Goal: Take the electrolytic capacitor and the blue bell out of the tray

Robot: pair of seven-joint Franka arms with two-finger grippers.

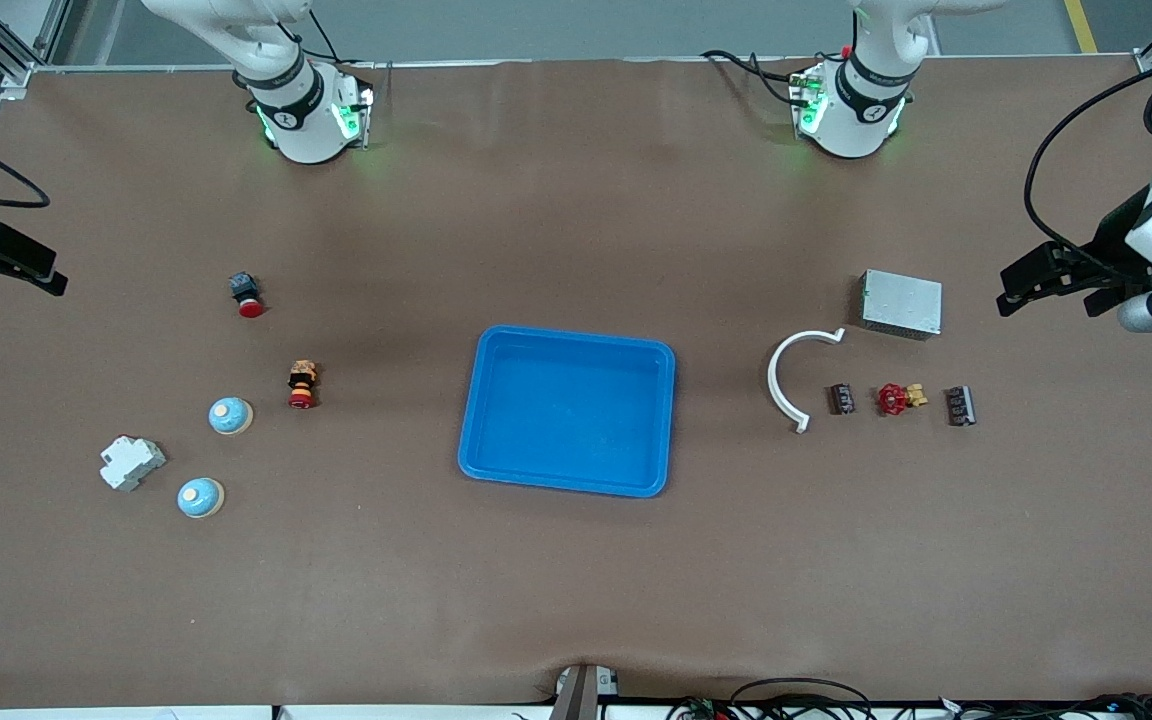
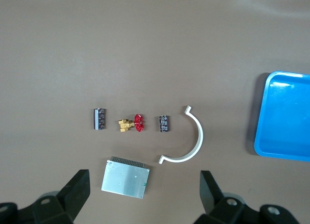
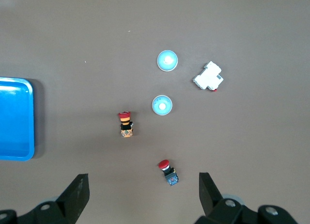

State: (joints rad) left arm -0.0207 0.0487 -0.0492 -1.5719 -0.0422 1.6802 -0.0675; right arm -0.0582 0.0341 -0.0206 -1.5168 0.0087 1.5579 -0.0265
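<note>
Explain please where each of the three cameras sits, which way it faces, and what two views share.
Front view: high across the table, facing both arm bases; left hand and right hand wait open at the table's ends.
Left wrist view: on the left wrist, looking down on two capacitors, a valve and a white clip; own fingers show.
Right wrist view: on the right wrist, above two bells; own fingers show.
All share the blue tray.

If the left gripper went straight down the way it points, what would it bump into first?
Probably the flat silver metal box, lying between the open left gripper's fingers in its wrist view; depth is hard to judge.
</note>
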